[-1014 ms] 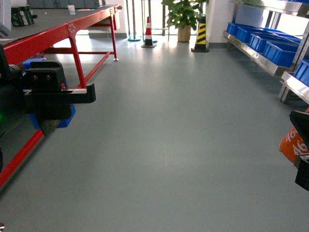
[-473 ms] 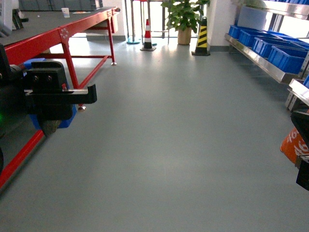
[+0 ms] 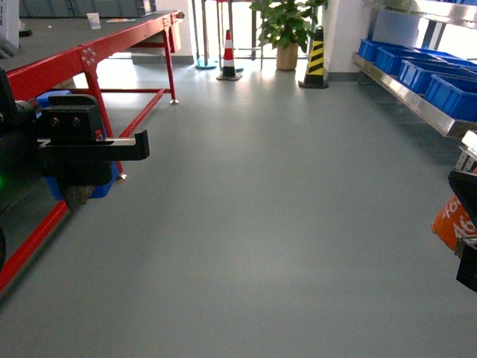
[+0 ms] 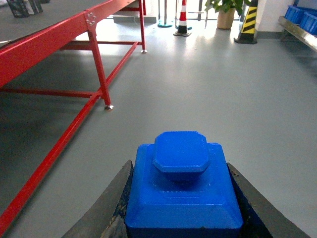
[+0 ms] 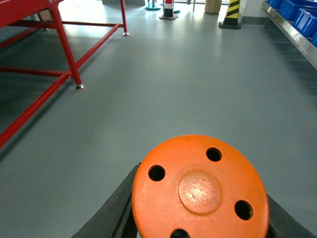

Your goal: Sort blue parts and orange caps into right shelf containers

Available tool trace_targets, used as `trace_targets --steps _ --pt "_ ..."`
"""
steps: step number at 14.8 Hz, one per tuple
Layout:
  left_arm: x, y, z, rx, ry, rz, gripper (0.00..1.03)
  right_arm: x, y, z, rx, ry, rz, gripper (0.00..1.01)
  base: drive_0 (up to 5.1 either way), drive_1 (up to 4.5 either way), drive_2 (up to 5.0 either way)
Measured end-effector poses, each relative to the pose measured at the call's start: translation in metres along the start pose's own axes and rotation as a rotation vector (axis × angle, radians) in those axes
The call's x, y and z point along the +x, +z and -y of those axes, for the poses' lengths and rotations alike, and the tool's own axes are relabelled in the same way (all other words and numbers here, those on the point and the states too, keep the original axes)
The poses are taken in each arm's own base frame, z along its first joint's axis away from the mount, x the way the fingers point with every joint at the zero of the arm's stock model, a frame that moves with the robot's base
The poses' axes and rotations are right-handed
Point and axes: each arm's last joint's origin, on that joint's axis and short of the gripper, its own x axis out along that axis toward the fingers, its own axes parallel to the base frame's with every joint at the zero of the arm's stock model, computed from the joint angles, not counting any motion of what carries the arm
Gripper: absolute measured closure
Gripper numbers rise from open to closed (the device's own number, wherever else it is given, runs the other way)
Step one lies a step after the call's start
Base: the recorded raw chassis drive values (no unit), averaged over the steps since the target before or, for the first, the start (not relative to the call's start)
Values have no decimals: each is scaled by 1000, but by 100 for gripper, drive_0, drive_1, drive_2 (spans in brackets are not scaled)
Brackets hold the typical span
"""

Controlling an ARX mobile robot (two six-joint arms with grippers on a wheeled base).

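A long table (image 3: 104, 45) is running along the floor's left edge. Shelf containers (image 3: 432, 67) are sitting along its right edge, a cone (image 3: 229, 56) and plant (image 3: 285, 30) standing at the far end.

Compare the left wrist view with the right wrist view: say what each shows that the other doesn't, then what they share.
Left wrist only: a blue part clamped between the left gripper's fingers. Right wrist only: an orange cap, holes in its flat top, held in the right gripper. Both: the red table frame, the grey floor, the striped cone, the yellow-black post and the shelf with blue crates at the right edge.
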Motion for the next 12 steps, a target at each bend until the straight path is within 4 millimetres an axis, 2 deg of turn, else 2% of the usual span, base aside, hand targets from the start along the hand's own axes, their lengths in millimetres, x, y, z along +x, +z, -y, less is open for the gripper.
trace_targets --steps 12 --pt "0 0 0 -2 0 4 63 0 0 0 1 0 2 57 0 408 -407"
